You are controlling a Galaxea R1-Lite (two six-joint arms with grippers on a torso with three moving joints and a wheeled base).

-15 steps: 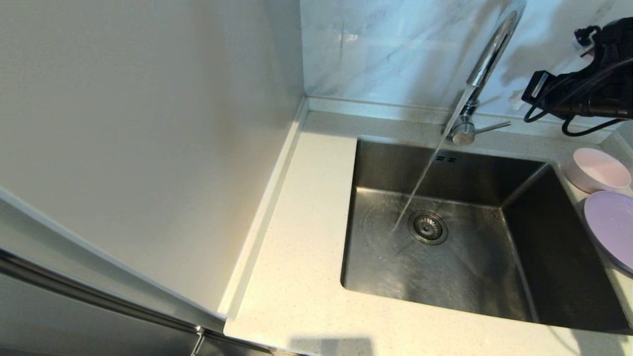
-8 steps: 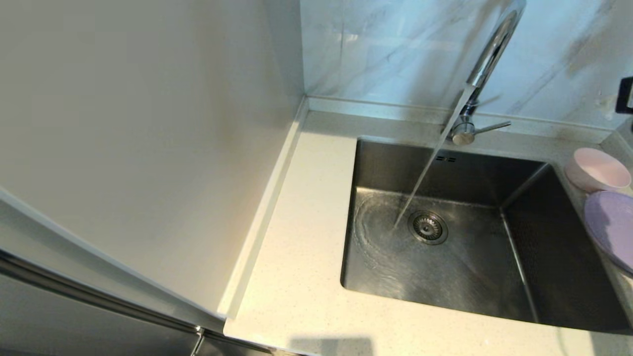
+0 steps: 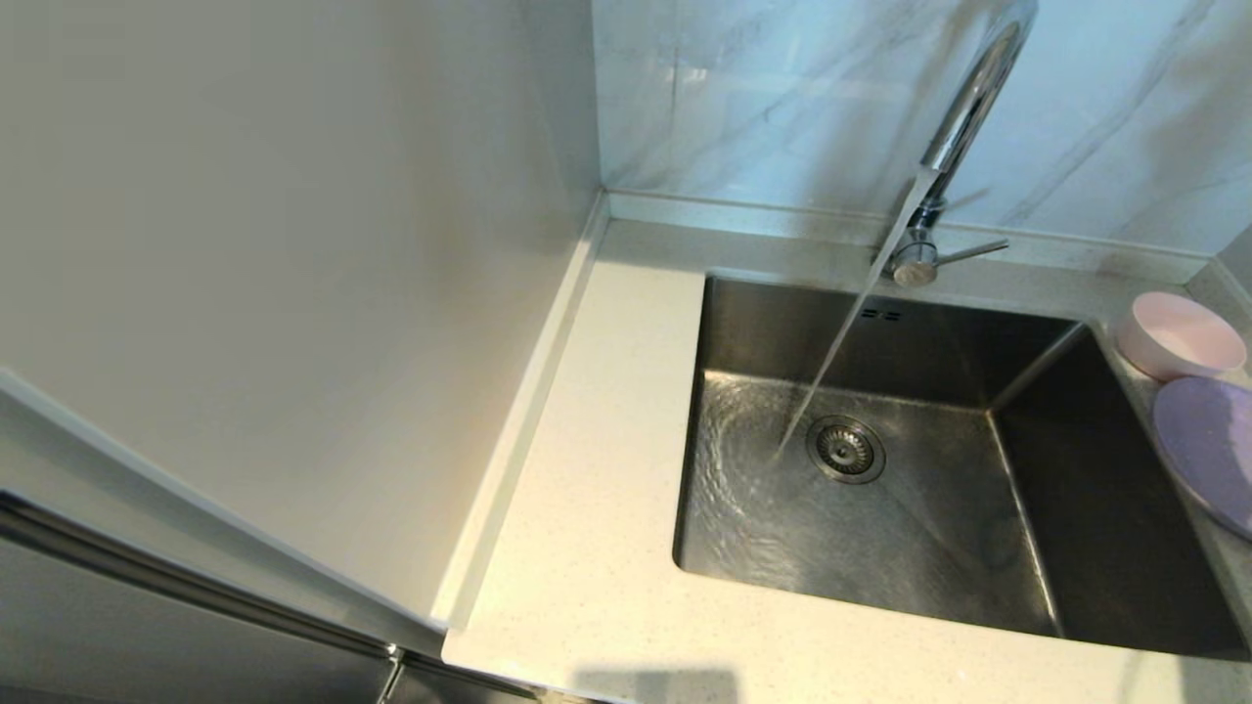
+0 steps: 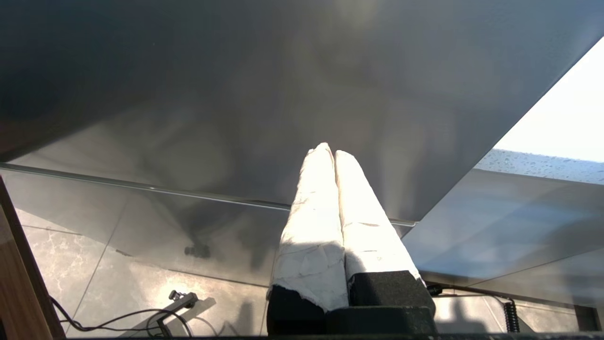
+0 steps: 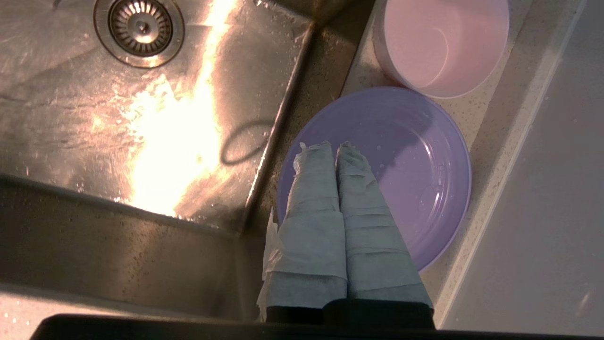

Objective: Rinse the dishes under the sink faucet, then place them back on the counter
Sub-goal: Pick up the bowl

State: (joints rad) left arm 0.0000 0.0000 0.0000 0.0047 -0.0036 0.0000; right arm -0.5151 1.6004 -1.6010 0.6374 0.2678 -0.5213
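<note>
The dishes, a pink bowl (image 3: 1181, 335) and lavender plate (image 3: 1208, 450), sit empty on the counter (image 3: 587, 548) at right of frame. We see water running into the sink (image 3: 880, 508). Our right gripper (image 5: 336, 145) hovers closed over the plate; the left gripper (image 4: 329, 149) is closed, holding nothing.

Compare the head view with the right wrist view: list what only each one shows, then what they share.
Only the head view shows the chrome faucet, its running water stream, the grey-veined marble wall and the counter left of the sink.

Only the right wrist view shows the right gripper, its wrapped fingers shut together above the lavender plate.

Both show the sink, its drain strainer, the pink bowl and the lavender plate, both on the counter right of the sink.
</note>
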